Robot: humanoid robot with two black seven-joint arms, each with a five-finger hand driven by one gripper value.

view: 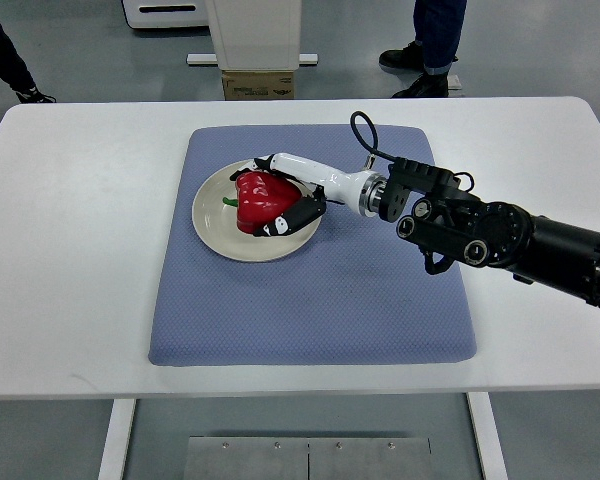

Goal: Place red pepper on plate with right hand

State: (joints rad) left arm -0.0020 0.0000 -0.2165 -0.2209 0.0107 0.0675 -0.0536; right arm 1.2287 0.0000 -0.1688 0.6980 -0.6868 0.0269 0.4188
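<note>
My right robot hand was wrapped around the shiny red bell pepper, which sat on the round cream plate. I thought only letting go and pulling away was left.

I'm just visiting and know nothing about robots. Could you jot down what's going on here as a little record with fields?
Working hand: right hand, arm coming in from the right
Held thing: red pepper, fingers wrapped around it
Pepper position: over the plate, stem pointing left; whether it rests on it is unclear
Plate position: upper left part of the blue mat
Mat position: on the white table
Left hand: not in view
People: legs and shoes beyond the table's far edge
</note>
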